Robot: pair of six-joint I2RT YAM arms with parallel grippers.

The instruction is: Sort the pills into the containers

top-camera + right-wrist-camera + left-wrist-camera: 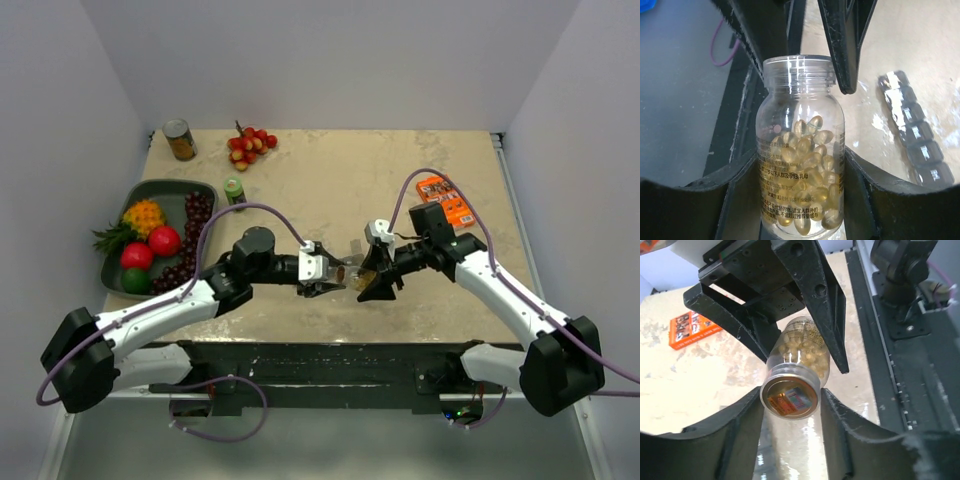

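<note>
A small clear bottle holds a mass of yellowish pills. It hangs above the table between my two grippers, near the front middle. My right gripper is shut on the bottle's body; it also shows in the top view. My left gripper is opening around the bottle's neck end, whose silvery rim faces the left wrist camera; it also shows in the top view. The dark-grey strip of lidded compartments lies on the table beside the bottle, on its far side.
An orange flat packet lies at the right. A green-capped bottle, a tin can and red-yellow berries are at the back left. A dark fruit tray stands at the left. A black rail runs along the table's front edge.
</note>
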